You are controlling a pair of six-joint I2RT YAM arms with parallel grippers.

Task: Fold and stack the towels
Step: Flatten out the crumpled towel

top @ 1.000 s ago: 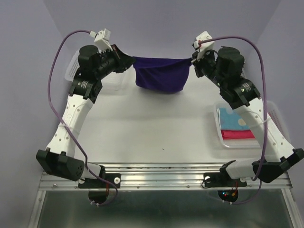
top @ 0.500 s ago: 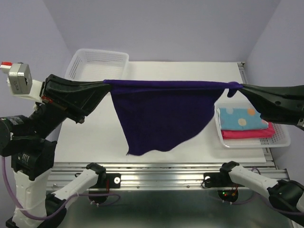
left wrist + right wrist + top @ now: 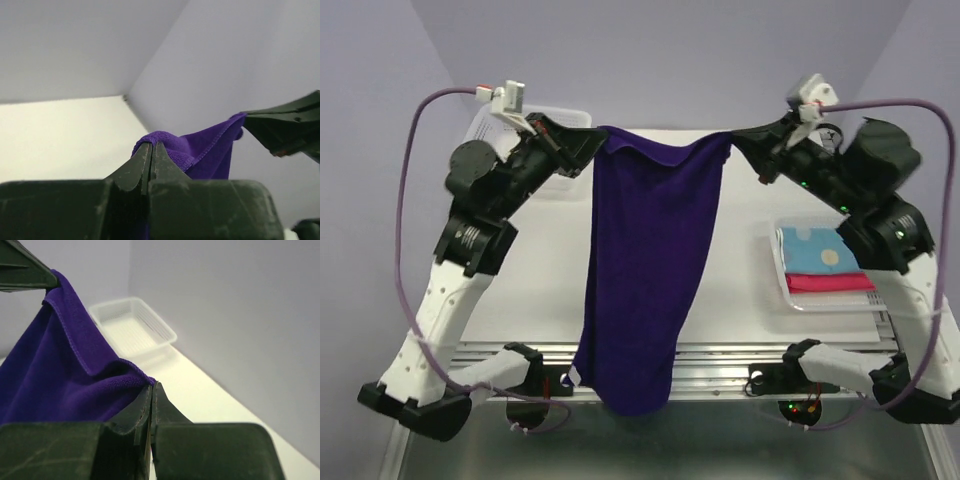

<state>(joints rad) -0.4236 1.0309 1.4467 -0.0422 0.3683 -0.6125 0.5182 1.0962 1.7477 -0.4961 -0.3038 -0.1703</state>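
Note:
A dark navy-purple towel [image 3: 645,270] hangs in the air between both arms, its lower end drooping past the table's near edge. My left gripper [image 3: 602,137] is shut on its upper left corner [image 3: 165,142]. My right gripper [image 3: 731,136] is shut on the upper right corner [image 3: 125,375]. The top edge sags a little between the two grips. In the left wrist view the right gripper's fingers [image 3: 285,127] show beyond the cloth. A folded light blue dotted towel [image 3: 820,250] lies on a pink one [image 3: 825,283] in the right basket.
A white mesh basket [image 3: 910,290] at the right edge of the table [image 3: 750,270] holds the folded stack. Another white mesh basket [image 3: 132,330] stands at the far left corner, partly behind the left arm. Purple cables loop above both arms.
Both arms swung back down from a high raise. The towel, held high half a second ago, now hangs long and narrow from two corners.

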